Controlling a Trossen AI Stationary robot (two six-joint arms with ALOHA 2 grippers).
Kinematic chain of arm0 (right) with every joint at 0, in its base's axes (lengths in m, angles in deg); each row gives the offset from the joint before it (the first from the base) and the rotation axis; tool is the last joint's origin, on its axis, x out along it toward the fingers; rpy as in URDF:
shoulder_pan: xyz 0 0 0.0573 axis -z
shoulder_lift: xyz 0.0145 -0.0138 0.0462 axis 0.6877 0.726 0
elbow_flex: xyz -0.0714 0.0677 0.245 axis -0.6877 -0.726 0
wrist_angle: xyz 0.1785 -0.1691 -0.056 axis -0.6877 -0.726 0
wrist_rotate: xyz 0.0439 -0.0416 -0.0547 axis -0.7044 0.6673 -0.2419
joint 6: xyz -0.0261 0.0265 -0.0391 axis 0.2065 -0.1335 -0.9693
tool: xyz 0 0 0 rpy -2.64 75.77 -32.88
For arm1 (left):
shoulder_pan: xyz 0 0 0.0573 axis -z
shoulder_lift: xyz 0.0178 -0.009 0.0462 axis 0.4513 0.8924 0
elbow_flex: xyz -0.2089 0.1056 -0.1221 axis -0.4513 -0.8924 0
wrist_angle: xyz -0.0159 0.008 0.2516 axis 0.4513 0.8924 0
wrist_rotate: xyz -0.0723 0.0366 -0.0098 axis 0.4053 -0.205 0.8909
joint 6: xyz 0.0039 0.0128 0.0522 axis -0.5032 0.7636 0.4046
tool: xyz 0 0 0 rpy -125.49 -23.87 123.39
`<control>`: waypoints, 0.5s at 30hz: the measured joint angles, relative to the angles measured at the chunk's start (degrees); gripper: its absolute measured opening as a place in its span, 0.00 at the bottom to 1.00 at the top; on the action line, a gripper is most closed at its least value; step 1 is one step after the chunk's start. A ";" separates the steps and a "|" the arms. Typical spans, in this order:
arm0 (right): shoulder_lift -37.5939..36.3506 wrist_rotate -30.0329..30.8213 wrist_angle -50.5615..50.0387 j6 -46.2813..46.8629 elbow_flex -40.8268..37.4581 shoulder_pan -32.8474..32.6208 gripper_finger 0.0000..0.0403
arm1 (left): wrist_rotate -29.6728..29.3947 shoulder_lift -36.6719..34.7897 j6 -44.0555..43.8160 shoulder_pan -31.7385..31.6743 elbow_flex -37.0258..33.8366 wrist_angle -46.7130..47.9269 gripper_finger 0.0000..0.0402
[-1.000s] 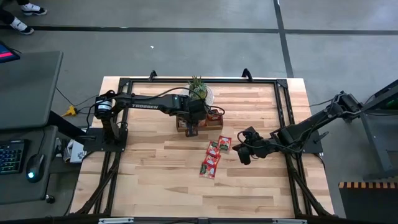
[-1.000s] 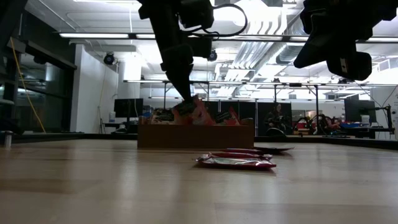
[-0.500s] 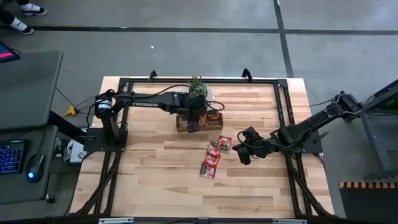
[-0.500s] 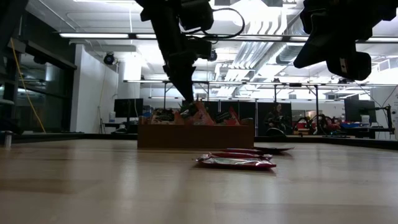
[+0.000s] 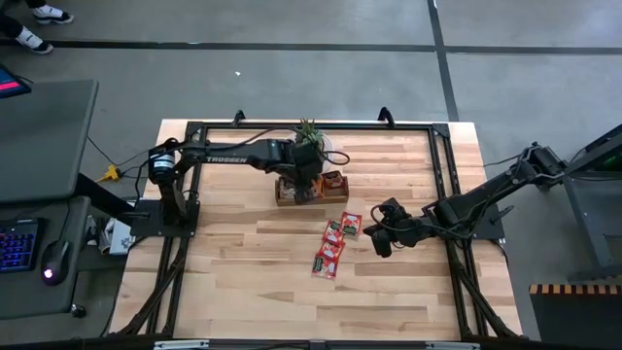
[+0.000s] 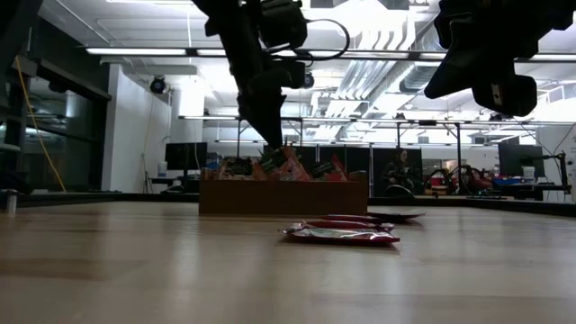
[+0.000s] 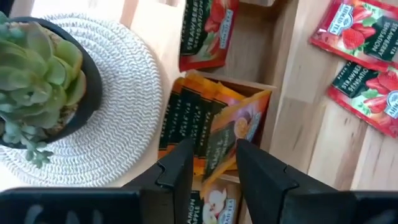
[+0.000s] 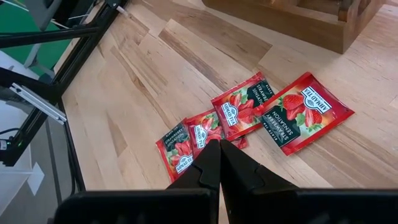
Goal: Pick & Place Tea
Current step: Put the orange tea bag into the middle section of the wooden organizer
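A brown wooden tray [image 5: 282, 199] with compartments stands at the table's far middle. Red tea sachets [image 7: 205, 31] and orange ones [image 7: 224, 124] stand on edge in it. My left gripper [image 7: 214, 165] hangs open just above the orange sachets, pointing steeply down, also seen in the high view [image 5: 307, 187]. Several red tea sachets [image 8: 249, 112] lie flat on the table nearer and to the right of the tray [image 5: 342, 226]. My right gripper [image 8: 219, 163] hovers shut above them, to their right [image 5: 379, 236].
A potted succulent [image 7: 37, 68] on a white woven mat [image 7: 118, 124] stands just beyond the tray [image 5: 309, 136]. A black frame [image 5: 442, 175] runs around the table's edges. Bare wood lies at the near side [image 5: 253, 292].
My left gripper has gone from the tray's near edge toward the table's far edge and now hangs over the tray's compartments. The right arm and the sachets on the table have kept still.
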 joint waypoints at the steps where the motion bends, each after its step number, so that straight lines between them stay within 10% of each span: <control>1: 0.00 -0.02 0.00 0.00 0.00 0.00 0.00 | -0.03 0.00 0.31 -0.04 0.00 -0.22 0.30; 15: 0.00 -0.05 -0.01 -0.31 0.00 0.00 0.00 | 2.12 -0.02 5.14 -0.01 0.00 -1.96 0.30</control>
